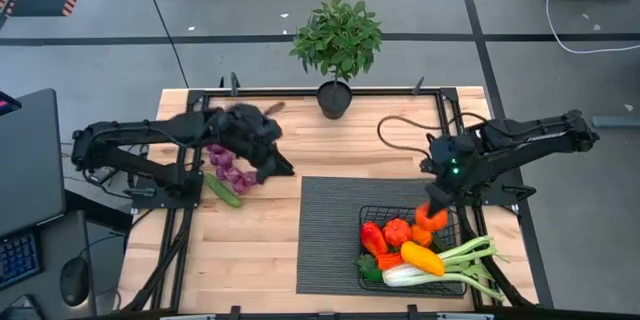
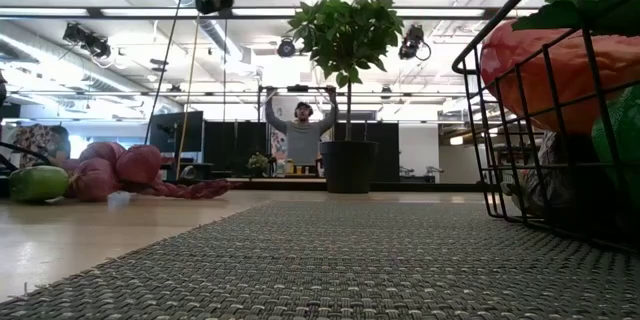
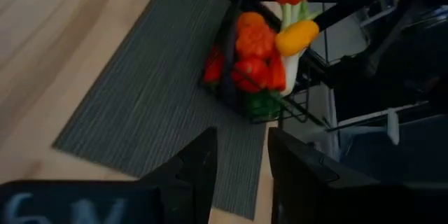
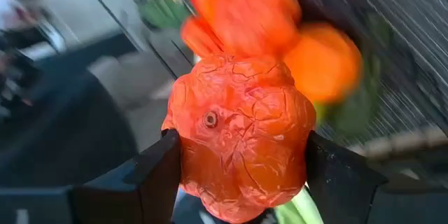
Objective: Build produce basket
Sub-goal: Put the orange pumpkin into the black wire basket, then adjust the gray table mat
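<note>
In the high view, the right gripper (image 1: 432,217) hangs over the far edge of the basket (image 1: 372,212), which stands on the dark ribbed mat (image 1: 330,230) at the near right of the table (image 1: 250,250). It pinches an orange pepper (image 1: 432,219) between its fingers. Inside the basket lie a red pepper (image 1: 373,237), another orange pepper (image 1: 397,231), a yellow pepper (image 1: 421,257) and a leek (image 1: 455,263) whose green end sticks out to the right. The left gripper (image 1: 280,167) is at the far left part of the table, beside red onions (image 1: 233,172) and a green cucumber (image 1: 223,191); a potted plant (image 1: 337,50) stands at the far edge.

In the low view, the onions (image 2: 110,168) and cucumber (image 2: 38,182) lie on the left and the basket wall (image 2: 530,110) rises on the right. A person (image 2: 300,132) stands in the room behind.

In the left wrist view, the two fingers (image 3: 203,164) are slightly apart and hold nothing; the filled basket (image 3: 241,94) is seen beyond them.

In the right wrist view, the fingers (image 4: 150,171) press both sides of the wrinkled orange pepper (image 4: 241,147). Behind it the shapes are blurred, probably the other produce.
</note>
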Robot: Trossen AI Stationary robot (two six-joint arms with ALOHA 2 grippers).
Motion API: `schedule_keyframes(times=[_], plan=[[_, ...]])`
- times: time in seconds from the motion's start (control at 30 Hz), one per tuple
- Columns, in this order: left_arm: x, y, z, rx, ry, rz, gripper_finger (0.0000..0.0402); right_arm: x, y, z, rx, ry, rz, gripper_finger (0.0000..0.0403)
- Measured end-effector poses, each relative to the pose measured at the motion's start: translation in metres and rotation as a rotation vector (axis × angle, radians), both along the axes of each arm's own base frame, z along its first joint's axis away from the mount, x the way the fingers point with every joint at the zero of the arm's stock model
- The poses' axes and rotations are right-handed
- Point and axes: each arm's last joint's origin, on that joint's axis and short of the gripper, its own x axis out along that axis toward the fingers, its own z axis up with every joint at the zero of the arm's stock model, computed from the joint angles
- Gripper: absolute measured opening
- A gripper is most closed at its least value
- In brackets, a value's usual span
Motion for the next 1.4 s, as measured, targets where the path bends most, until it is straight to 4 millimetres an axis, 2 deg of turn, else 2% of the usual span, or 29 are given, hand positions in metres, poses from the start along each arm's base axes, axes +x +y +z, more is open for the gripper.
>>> schedule_keyframes(times=[0.2, 0.33, 0.47, 0.63, 0.8, 1.2, 1.4], plan=[[0.038, -0.028, -0.029, 0.033, 0.064, -0.020, 0.0133, -0.015, 0.011, -0.008, -0.016, 0.133, 0.147, 0.0267], [0.062, -0.039, -0.065, 0.059, 0.183, -0.057, 0.0133, -0.021, 0.013, -0.013, -0.093, 0.211, 0.167, 0.0275], [0.079, -0.040, -0.097, 0.058, 0.288, -0.059, 0.0133, -0.022, 0.013, -0.015, -0.171, 0.202, 0.162, 0.0305], [0.088, -0.041, -0.118, 0.058, 0.349, -0.061, 0.0133, -0.021, 0.013, -0.015, -0.218, 0.188, 0.138, 0.0358], [0.097, -0.047, -0.129, 0.067, 0.333, -0.083, 0.0133, -0.021, 0.014, -0.015, -0.205, 0.189, 0.145, 0.0395], [0.110, -0.064, -0.181, 0.112, 0.477, -0.087, 0.0133, -0.017, 0.014, -0.014, -0.205, 0.172, 0.076, 0.0373], [0.111, -0.078, -0.193, 0.100, 0.502, -0.116, 0.0133, -0.013, 0.015, -0.012, -0.200, 0.132, 0.043, 0.0373]])
